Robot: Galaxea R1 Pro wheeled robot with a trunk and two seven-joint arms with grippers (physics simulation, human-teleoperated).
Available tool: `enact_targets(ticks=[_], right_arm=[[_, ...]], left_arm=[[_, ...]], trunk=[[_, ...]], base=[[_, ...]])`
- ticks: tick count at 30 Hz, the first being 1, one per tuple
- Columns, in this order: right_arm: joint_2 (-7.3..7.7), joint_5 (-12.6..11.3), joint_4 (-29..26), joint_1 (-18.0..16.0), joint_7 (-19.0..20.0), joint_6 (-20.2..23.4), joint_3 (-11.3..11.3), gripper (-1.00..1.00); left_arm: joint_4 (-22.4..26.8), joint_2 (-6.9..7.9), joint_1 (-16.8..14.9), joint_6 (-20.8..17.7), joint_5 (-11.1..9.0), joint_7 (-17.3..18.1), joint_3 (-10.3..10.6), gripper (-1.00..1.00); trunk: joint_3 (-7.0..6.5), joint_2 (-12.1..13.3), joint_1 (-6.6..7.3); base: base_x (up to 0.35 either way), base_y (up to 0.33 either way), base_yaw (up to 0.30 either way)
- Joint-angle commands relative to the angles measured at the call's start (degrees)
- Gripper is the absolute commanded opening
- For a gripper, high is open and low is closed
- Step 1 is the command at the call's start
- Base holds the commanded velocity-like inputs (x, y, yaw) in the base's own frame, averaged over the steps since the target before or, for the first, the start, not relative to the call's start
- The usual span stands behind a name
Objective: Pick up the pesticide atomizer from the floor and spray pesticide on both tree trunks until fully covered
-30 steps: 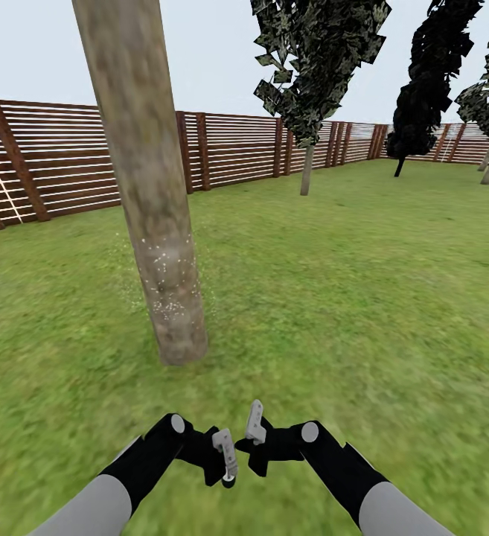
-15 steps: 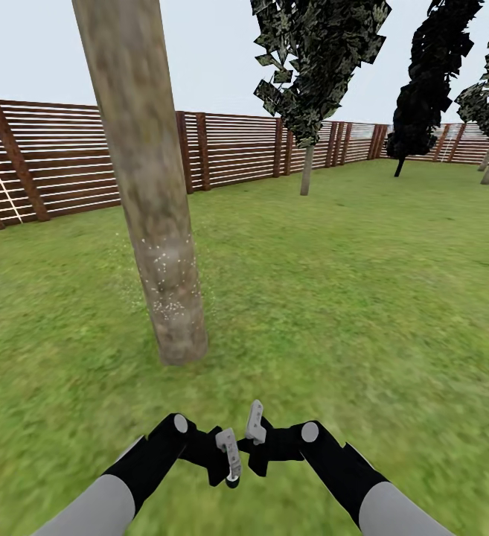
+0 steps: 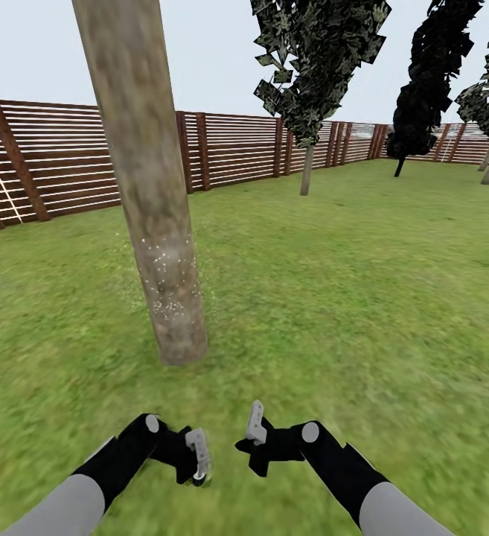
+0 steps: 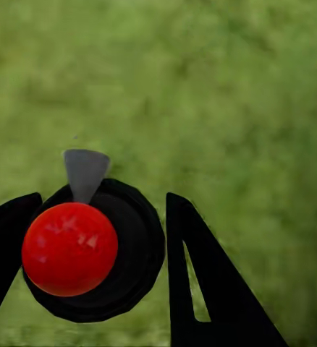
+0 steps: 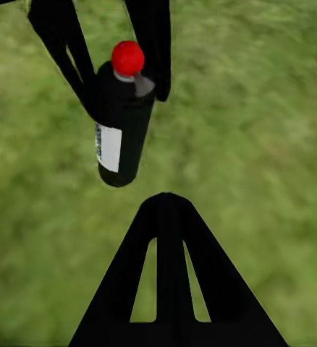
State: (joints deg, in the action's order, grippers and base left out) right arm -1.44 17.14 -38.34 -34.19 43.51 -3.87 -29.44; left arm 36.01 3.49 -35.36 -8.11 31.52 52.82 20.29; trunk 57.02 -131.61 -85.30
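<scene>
The left gripper (image 3: pixel 197 455) is clamped on the pesticide atomizer (image 5: pixel 122 123), held low over the grass (image 3: pixel 348 298) near the speckled tree trunk (image 3: pixel 158 246), while the right gripper (image 3: pixel 255 426) looks closed and empty.

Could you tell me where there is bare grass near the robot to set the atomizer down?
Open lawn stretches to the right of the near trunk, back to the fence. Grass between the trunk's base and the grippers is bare too. It is tightest at the left gripper, which holds the pesticide atomizer.
</scene>
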Motion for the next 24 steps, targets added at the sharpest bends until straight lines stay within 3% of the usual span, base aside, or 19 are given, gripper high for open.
enact_targets(ticks=[1,2,3,5,7,8,10,12,15,16,17,19,20,21,22,24], right_arm=[[0.08,0.0,0.03,0.0,0.0,0.0,0.03,-1.0],[0.22,0.0,0.11,0.0,0.0,0.0,0.07,-1.0],[0.26,0.0,0.15,0.0,0.0,0.0,0.08,-1.0],[0.61,-0.09,0.37,0.0,-0.3,-0.04,0.35,-1.0],[1.15,-0.25,2.24,0.0,-0.53,-0.09,0.46,-1.0],[1.48,-0.36,4.34,0.0,-0.98,-0.14,0.97,1.0],[1.67,-0.45,6.74,0.0,-3.96,-0.19,7.1,1.0],[1.97,-0.44,8.79,0.05,-4.95,-0.26,15.59,1.0],[4.12,-0.51,10.4,0.19,-7.58,-0.36,23.42,1.0],[4.44,-0.5,12.11,0.22,-10.53,-0.57,27.26,1.0],[4.9,-0.46,15.88,0.34,-16.0,-2.79,31.31,1.0],[6.99,-0.54,22.49,0.73,-24.45,-8.76,33.77,1.0],[7.85,-1.19,26.5,1.0,-28.64,-11.19,34.28,1.0],[8.15,-2.55,28.65,1.47,-31.46,-12.87,34.45,1.0],[8.36,-6.49,30.32,3.29,-35.99,-15.9,34.57,1.0],[8.45,-10.46,31.0,6.16,-38.67,-18.14,34.62,1.0]], left_arm=[[0.03,1.23,0.02,0.58,-0.32,0.01,-1.58,-1.0],[-0.05,3.47,0.04,4.34,-0.34,0.01,-4.59,-1.0],[-0.09,4.53,0.13,5.69,-0.34,0.01,-6.36,-1.0],[-0.77,7.27,0.6,6.98,-0.32,-0.06,-10.98,-1.0],[-3.22,8.89,0.7,7.34,-0.26,-0.41,-15.32,-1.0],[-5.06,9.75,0.81,8.13,-0.14,-0.53,-19.52,-1.0],[-7.3,11.22,0.89,10.16,-0.07,-0.72,-25.2,-1.0],[-8.58,12.03,0.97,10.75,0.0,-2.42,-30.44,-1.0],[-9.42,12.23,2.12,10.77,-0.14,-7.13,-35.21,-1.0],[-9.63,12.24,2.73,10.76,-0.17,-7.8,-37.37,-1.0],[-9.76,12.11,3.84,10.9,-0.17,-10.28,-41.92,-1.0],[-9.95,11.73,6.04,11.53,-0.26,-16.35,-47.47,-1.0],[-10.99,11.6,7.03,12.49,-0.31,-19.66,-48.6,-1.0],[-12.35,11.57,7.39,13.38,-0.35,-21.66,-49.03,-1.0],[-15.07,11.57,7.77,15.16,-1.27,-24.25,-49.33,-1.0],[-17.44,11.58,9.27,16.6,-5.63,-25.57,-49.39,-1.0]], trunk=[[0.0,0.0,0.0],[0.0,0.0,0.0],[0.0,0.0,0.0],[0.0,0.0,0.0],[0.0,0.0,0.0],[0.0,0.0,0.0],[0.0,0.0,0.0],[0.0,0.0,0.0],[0.0,0.0,0.0],[0.0,0.0,0.0],[0.0,0.0,0.0],[0.0,0.0,0.0],[0.0,0.0,0.0],[0.0,0.0,0.0],[0.0,0.0,0.0],[0.0,0.0,0.0]], base=[[0.0,0.0,0.0],[0.0,0.0,0.0],[0.0,0.0,0.0],[0.0,0.0,0.0],[0.0,0.0,0.0],[0.0,0.0,0.0],[0.0,0.0,0.0],[0.0,0.0,0.0],[0.0,0.0,0.0],[0.0,0.0,0.0],[0.0,0.0,0.0],[0.0,0.0,0.0],[0.0,0.0,0.0],[0.0,0.0,0.0],[0.0,0.0,0.0],[0.0,0.0,0.0]])
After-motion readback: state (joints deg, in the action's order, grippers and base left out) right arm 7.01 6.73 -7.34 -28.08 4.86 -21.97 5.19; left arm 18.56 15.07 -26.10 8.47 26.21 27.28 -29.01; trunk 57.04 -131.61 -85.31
